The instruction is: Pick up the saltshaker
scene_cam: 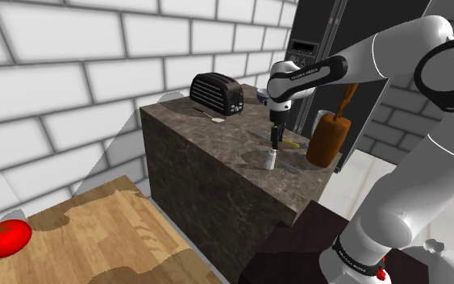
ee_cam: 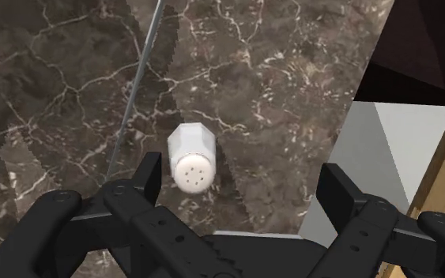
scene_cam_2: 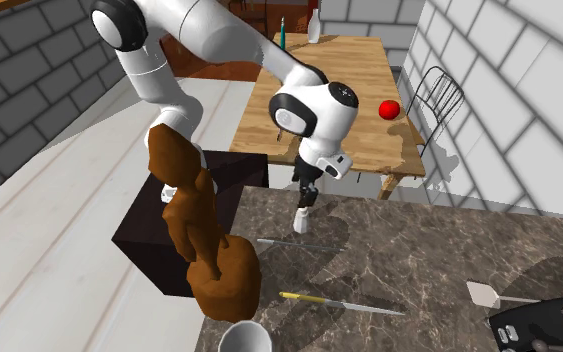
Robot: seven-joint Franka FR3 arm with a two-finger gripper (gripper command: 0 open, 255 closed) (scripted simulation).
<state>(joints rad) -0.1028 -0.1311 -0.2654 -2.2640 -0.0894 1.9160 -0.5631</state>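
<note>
A small white saltshaker point(ee_cam: 191, 162) with a holed top stands upright on the dark marble counter point(scene_cam: 209, 137), close to the counter's edge. My black gripper point(ee_cam: 243, 185) hangs right above it, open. The shaker lies between the fingers, close beside one finger point(ee_cam: 145, 180) and well apart from the other. In the shoulder view the gripper point(scene_cam: 275, 145) points straight down over the shaker point(scene_cam: 271, 160). The second exterior view shows the gripper point(scene_cam_2: 306, 195) just over the shaker point(scene_cam_2: 302, 220).
A black toaster point(scene_cam: 217, 92) stands at the counter's far end. A brown carved object point(scene_cam_2: 204, 250) rises near the arm. A thin metal utensil point(scene_cam_2: 294, 243), a yellow-handled knife point(scene_cam_2: 339, 300) and a spatula point(scene_cam_2: 489, 295) lie on the counter. A tomato point(scene_cam: 5, 237) rests on the wooden table point(scene_cam: 96, 234).
</note>
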